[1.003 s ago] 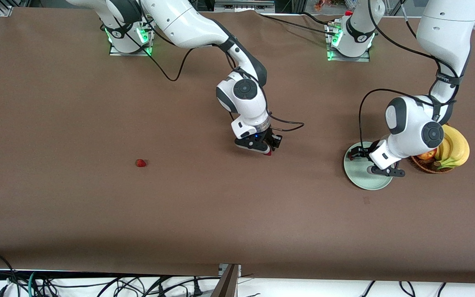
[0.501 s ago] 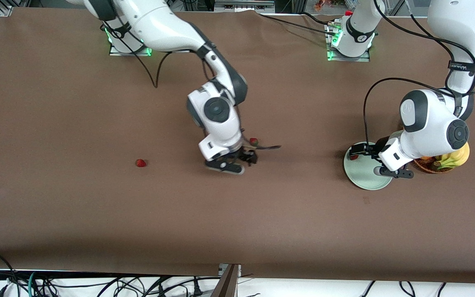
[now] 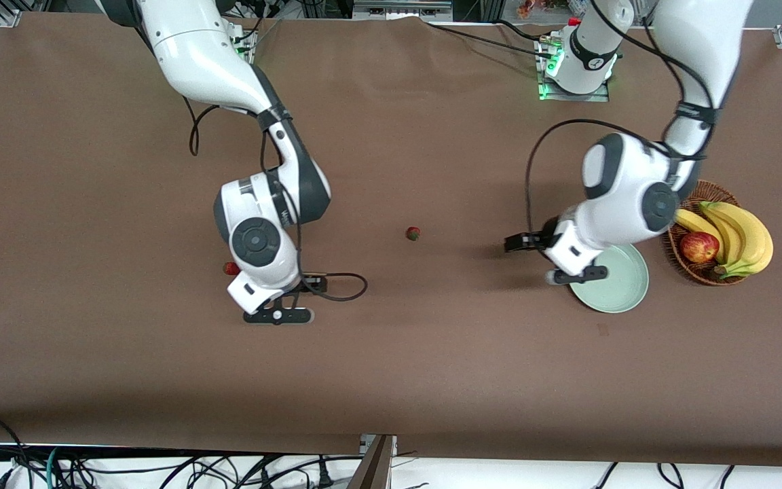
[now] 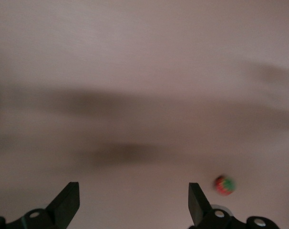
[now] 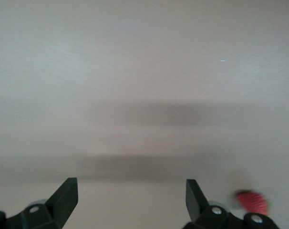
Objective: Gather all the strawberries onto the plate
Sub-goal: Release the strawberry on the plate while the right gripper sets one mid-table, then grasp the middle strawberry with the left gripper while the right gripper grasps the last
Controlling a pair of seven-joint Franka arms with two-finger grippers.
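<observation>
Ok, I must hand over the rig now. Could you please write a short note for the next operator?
Left gripper: open, empty, over the table beside the plate.
Right gripper: open, empty, over the table next to the first strawberry, toward the right arm's end.
Second strawberry: on the bare table, between the two grippers.
Third strawberry: not visible; the left arm covers part of the plate.
Done: nothing confirmed; the uncovered part of the plate shows no berry.
Left: at least two strawberries to bring to the plate.
</observation>
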